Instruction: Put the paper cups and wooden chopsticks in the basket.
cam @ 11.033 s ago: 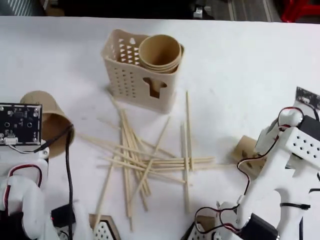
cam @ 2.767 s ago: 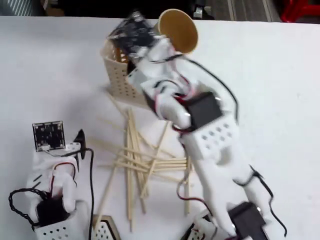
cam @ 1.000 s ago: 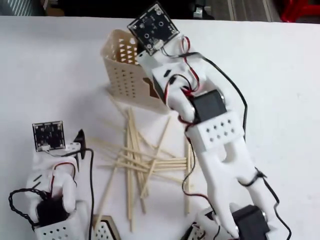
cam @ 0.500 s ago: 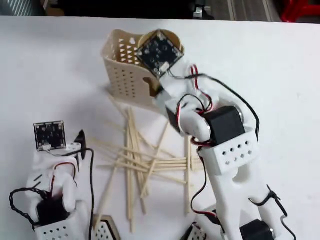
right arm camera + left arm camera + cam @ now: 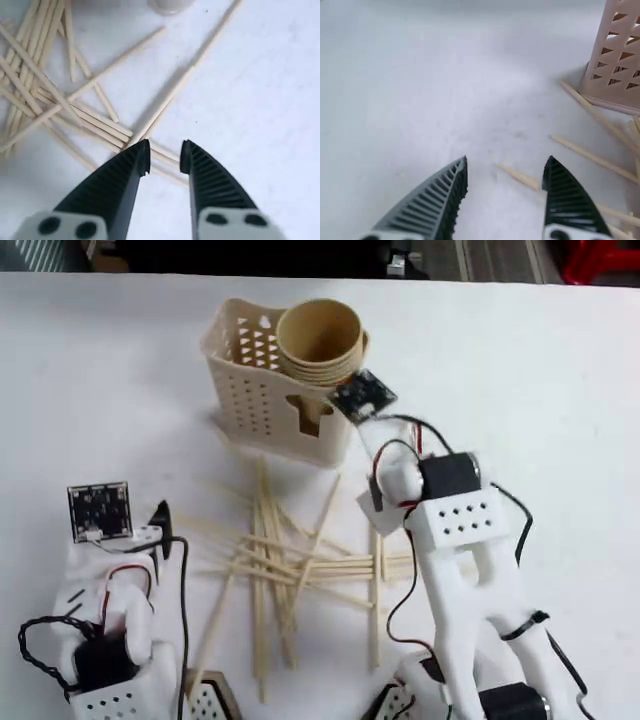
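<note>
1. Cups [image 5: 320,337]: a nested stack standing inside the basket [image 5: 250,400]. That half looks done, so I judge the step in hand is the chopsticks.
2. Chopsticks [image 5: 290,565]: a crossed heap on the table [image 5: 520,350] just in front of the basket. One stick runs up to its foot.
3. Right gripper [image 5: 164,152]: above the heap's edge, jaws narrowly parted, empty. Left gripper [image 5: 505,172]: low, off the basket's corner, jaws wide apart, empty, with a stick end below the gap.
4. To do it well: pick a topmost stick lying clear of the rest. Close across it near mid-length so it won't swing. Tip it end-first into the basket's free side.
5. Sticks: thin, pale, smooth wood, likely to roll or slip.
6. Cups: brown paper, tapered, with rolled rims.
7. Basket: cream plastic with perforated walls and a keyhole slot. It looks light and may shift if bumped.
</note>
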Tool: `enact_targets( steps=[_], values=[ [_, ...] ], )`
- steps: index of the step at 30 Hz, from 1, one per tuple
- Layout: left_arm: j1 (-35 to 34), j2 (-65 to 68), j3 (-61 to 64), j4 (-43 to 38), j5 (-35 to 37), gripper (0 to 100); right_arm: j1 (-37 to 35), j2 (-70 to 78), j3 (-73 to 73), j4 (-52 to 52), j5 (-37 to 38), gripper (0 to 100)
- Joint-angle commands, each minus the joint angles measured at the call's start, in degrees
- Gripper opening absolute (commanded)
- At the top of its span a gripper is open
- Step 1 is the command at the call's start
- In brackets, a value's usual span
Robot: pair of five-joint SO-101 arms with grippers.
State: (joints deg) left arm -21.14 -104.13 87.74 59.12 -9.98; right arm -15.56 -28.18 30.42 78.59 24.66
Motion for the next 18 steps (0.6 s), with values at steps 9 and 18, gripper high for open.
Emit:
enact_targets(
  steps=[9,18],
  values=[
    [-0.4,-0.5,-0.2,0.1,-0.7,25,0.7,-1.0,16.8,-21.4,-2.3,15.5],
    [-0.4,-0.5,-0.2,0.1,-0.7,25,-1.1,-0.5,16.2,-22.1,-5.7,15.6]
  ],
)
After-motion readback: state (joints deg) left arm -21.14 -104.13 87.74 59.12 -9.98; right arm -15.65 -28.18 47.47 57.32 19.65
